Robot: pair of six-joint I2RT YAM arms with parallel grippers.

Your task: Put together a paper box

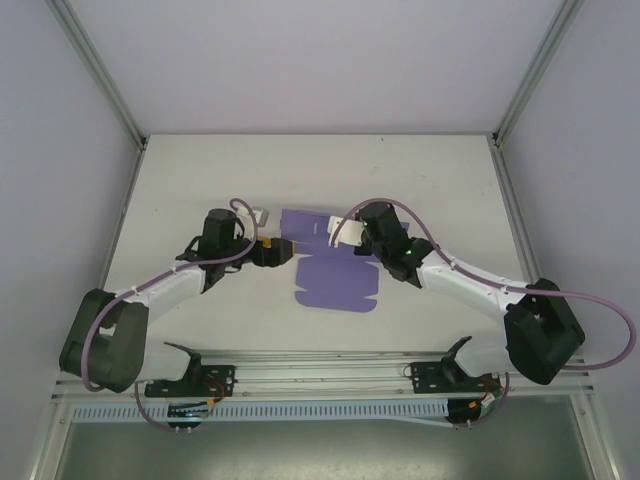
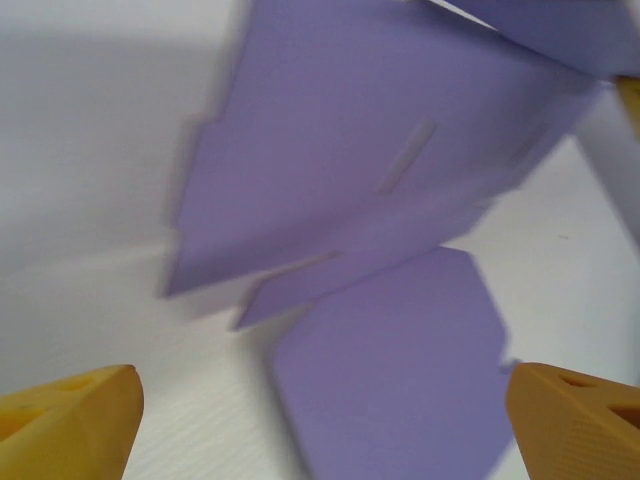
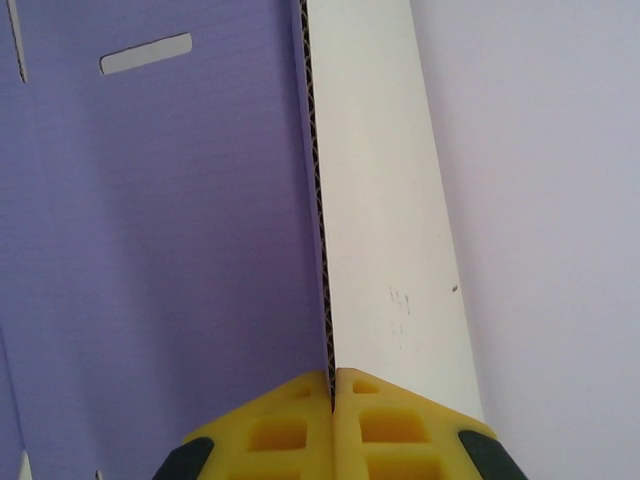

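The paper box (image 1: 335,272) lies mid-bench (image 1: 200,170): light, thin, easily creased. My right end effector (image 3: 333,385) pinches a panel's edge. My left end effector (image 2: 322,390) stands wide; I'd grip a flap near its fold.

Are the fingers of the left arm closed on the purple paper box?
No, the left fingers stand wide apart at the lower corners of the left wrist view, not pressing the paper box.

The box (image 1: 335,280) was a lavender die-cut sheet with slots, unassembled, lying at the tabletop's centre; one flap stood folded up, reverse white.
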